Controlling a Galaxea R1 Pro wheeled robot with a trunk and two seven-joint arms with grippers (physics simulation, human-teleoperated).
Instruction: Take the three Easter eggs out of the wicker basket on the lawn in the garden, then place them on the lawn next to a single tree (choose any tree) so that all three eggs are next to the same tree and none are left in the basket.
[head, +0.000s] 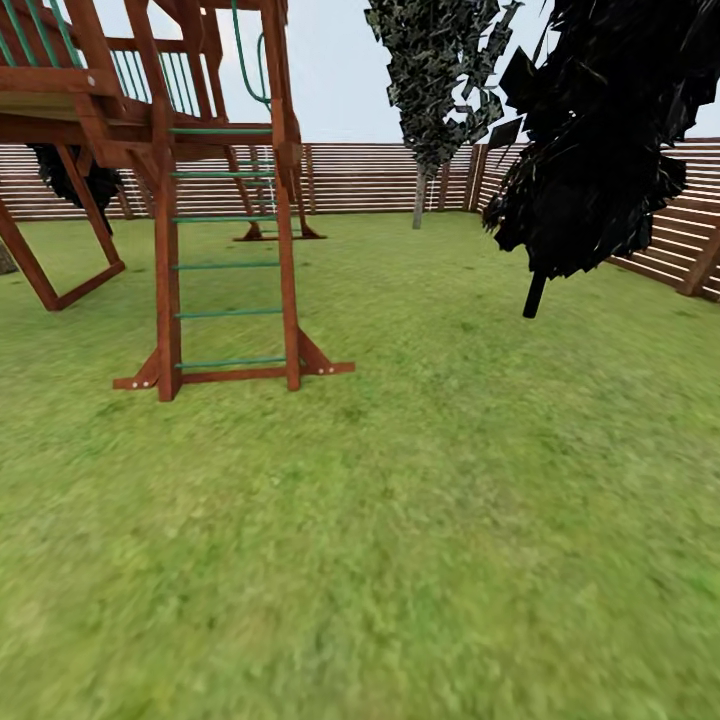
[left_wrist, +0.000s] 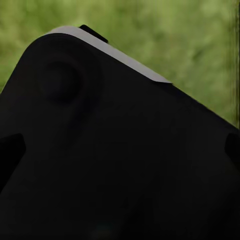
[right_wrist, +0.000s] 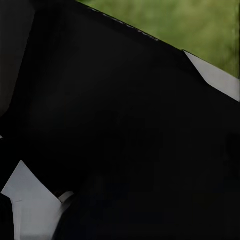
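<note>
With both wrist cameras blocked by dark robot body, I couldn't tell either gripper's state, and risked steering across the lawn (head: 420, 520) into the play tower (head: 170, 150) instead of the pale-trunked tree (head: 420, 195).

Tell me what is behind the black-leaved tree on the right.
Behind the black-leaved tree runs the brown slatted fence, meeting the back fence at the corner. Its dark foliage covers a stretch of the slats, so anything there is hidden. Lawn surrounds its thin trunk.
</note>
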